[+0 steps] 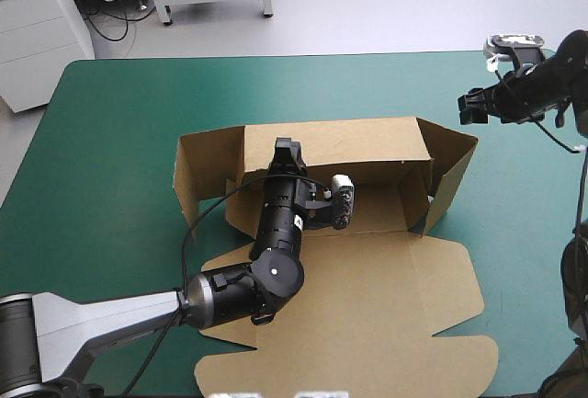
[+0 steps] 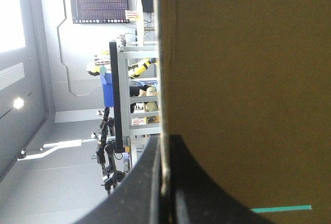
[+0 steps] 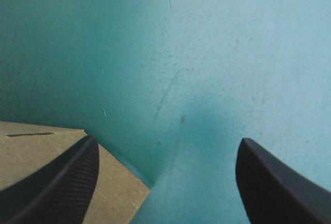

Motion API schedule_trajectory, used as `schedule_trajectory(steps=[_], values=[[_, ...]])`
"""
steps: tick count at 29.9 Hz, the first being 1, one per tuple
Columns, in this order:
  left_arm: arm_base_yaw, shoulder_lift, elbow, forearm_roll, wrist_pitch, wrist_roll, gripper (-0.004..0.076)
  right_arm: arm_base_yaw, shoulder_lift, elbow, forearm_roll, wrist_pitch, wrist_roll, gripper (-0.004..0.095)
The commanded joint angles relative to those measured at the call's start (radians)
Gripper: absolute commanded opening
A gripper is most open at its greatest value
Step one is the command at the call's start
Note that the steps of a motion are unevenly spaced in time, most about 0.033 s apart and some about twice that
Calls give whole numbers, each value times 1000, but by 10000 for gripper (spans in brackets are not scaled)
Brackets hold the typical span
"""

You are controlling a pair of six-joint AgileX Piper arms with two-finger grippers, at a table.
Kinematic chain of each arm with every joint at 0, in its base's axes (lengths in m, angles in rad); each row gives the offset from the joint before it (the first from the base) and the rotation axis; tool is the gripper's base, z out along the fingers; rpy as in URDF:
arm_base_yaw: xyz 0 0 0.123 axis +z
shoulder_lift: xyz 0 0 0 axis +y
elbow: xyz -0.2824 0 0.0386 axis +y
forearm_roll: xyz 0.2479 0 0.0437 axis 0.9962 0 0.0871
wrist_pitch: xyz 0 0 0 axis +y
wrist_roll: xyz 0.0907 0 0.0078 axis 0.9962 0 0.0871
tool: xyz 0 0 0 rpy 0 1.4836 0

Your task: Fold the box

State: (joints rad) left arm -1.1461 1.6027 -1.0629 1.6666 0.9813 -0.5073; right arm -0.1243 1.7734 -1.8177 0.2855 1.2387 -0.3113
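High view: our left gripper (image 1: 286, 147) clamps the box (image 1: 386, 288) by its raised wall; right gripper (image 3: 166, 141) gapes, box corner beside one finger. We judge board light, stiff; grip wall edges.

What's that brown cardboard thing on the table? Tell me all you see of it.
The box is a cut sheet of plain brown board lying mid-table on the teal-green cover. Its far wall stands upright, with a flap angled forward at each end. The lid lies flat toward the near edge, with rounded tabs. The left gripper is shut on the far wall, toward its left end.
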Motion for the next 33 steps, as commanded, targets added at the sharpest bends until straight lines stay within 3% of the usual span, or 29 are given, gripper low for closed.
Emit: schedule_trajectory(steps=[1,7,15,22,29,33], values=[[-5,-39,-25,76,48,-13,-32,-5,-38,14,46,6,-45,684],[-5,-39,-25,76,48,-13,-32,-8,-90,159,140,-20,-199,684],[-5,-39,-25,76,48,-13,-32,-25,-166,336,168,9,-437,684],[-5,-39,-25,76,35,-13,-32,-25,-204,459,185,9,-519,684],[-5,-39,-25,76,35,-13,-32,-25,-204,517,324,9,-677,684],[-5,-39,-25,76,35,-13,-32,-25,-204,517,338,9,-693,684]])
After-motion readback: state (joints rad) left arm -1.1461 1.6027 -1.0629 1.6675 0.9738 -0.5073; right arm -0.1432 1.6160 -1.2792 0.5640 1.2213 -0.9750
